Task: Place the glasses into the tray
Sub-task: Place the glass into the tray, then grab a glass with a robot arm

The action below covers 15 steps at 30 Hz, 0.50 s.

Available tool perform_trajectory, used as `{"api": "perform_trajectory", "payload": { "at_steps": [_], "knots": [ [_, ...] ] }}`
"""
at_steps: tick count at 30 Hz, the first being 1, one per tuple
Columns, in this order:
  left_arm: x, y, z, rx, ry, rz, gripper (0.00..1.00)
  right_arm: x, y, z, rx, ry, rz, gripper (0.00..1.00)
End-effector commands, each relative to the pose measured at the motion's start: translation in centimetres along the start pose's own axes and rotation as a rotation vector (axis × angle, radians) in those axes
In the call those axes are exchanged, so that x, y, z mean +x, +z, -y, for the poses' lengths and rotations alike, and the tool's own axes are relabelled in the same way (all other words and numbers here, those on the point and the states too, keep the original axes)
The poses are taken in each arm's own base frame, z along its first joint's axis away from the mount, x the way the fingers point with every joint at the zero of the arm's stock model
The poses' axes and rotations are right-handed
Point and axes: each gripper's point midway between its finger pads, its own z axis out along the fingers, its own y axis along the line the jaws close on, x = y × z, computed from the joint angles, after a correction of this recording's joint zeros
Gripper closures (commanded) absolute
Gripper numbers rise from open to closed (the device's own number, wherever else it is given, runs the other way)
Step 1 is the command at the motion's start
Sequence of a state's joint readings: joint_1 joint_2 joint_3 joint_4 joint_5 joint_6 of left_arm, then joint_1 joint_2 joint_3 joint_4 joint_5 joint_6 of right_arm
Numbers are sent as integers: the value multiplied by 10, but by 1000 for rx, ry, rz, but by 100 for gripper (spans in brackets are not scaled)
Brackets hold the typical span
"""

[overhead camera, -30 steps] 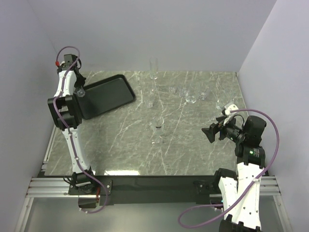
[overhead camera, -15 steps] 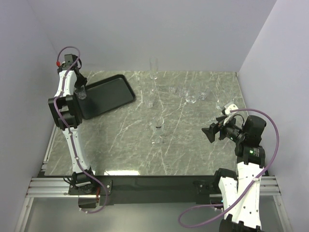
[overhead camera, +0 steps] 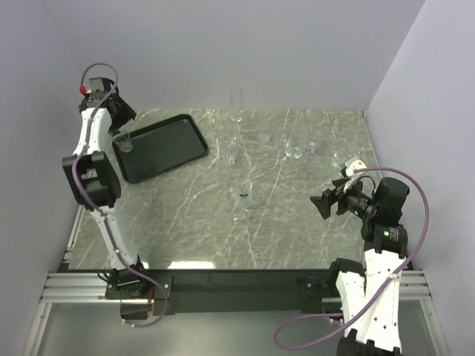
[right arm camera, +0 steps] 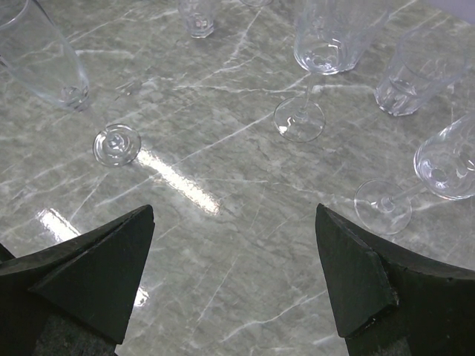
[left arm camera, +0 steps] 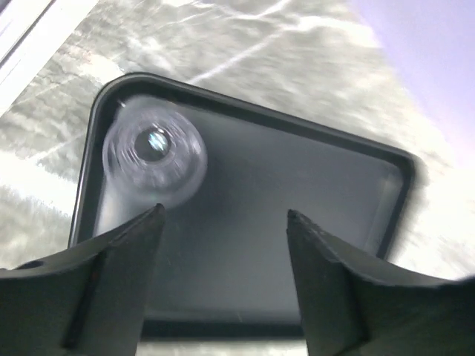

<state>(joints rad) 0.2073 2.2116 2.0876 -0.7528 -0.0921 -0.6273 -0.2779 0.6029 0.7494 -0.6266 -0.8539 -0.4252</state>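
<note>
The black tray (overhead camera: 167, 144) lies at the far left of the table. One small clear glass (overhead camera: 125, 142) stands upright in its left corner. From the left wrist I look straight down into that glass (left arm camera: 154, 152) on the tray (left arm camera: 297, 193). My left gripper (overhead camera: 121, 119) (left arm camera: 224, 215) hangs open above the tray, apart from the glass, holding nothing. Several more glasses stand on the marble: a tall flute (overhead camera: 237, 106) at the back and stemmed ones (overhead camera: 245, 191) in the middle. My right gripper (overhead camera: 323, 204) (right arm camera: 234, 211) is open over bare marble, short of a flute (right arm camera: 44, 63) and a wine glass (right arm camera: 326, 44).
A tumbler (right arm camera: 415, 70) and another stemmed glass (right arm camera: 445, 159) stand farther back than the right gripper. Purple walls close in the table on the left, back and right. The table's front edge runs along the metal rail (overhead camera: 223, 282).
The left gripper has opened and let go of the glass, which now stands in the tray. That arm has lifted up and back. The right arm has not moved.
</note>
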Motion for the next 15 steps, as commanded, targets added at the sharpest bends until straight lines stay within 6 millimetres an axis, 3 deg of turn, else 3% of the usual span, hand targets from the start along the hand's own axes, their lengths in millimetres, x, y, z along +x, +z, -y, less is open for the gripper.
{"api": "perform_trajectory", "payload": {
  "at_steps": [1, 2, 3, 4, 5, 6, 7, 8, 9, 10, 11, 12, 13, 14, 15],
  "knots": [
    [-54, -101, 42, 232, -3, 197, 26, -3, -2, 1, 8, -32, 14, 5],
    [-41, -100, 36, 234, 0, 170, 23, -4, -2, 0, 8, -34, 16, 5],
    [-43, -109, 39, 266, 3, 193, 22, -4, -2, 0, 5, -35, 18, 5],
    [-46, -137, 46, 323, 6, 221, 21, -4, -2, -1, 4, -35, 20, 5],
    [-31, -135, 38, 324, 11, 199, 19, -5, -2, -2, -2, -38, 21, 5],
    [-32, -144, 41, 359, 15, 224, 17, -4, -2, -3, -7, -42, 21, 6],
    [-35, -170, 44, 404, 23, 262, 16, -4, -2, -2, -5, -46, 21, 6],
    [-17, -168, 40, 422, 34, 225, 14, -5, -2, -3, -10, -46, 23, 6],
    [-15, -175, 41, 454, 42, 241, 14, -5, -2, -4, -18, -48, 24, 6],
    [-15, -199, 42, 496, 52, 276, 13, -4, -2, -4, -21, -40, 20, 6],
    [6, -196, 38, 523, 67, 231, 11, -6, -2, -4, -22, -40, 23, 6],
    [13, -202, 38, 553, 79, 229, 8, -7, -3, -5, -25, -36, 22, 6],
    [12, -222, 40, 599, 99, 272, 6, -9, -5, -7, -28, -33, 20, 6],
    [33, -219, 36, 621, 112, 230, 3, -11, -6, -9, -30, -34, 22, 6],
    [39, -223, 34, 640, 118, 230, 2, -14, -8, -11, -38, -36, 24, 6]
  ]
}}
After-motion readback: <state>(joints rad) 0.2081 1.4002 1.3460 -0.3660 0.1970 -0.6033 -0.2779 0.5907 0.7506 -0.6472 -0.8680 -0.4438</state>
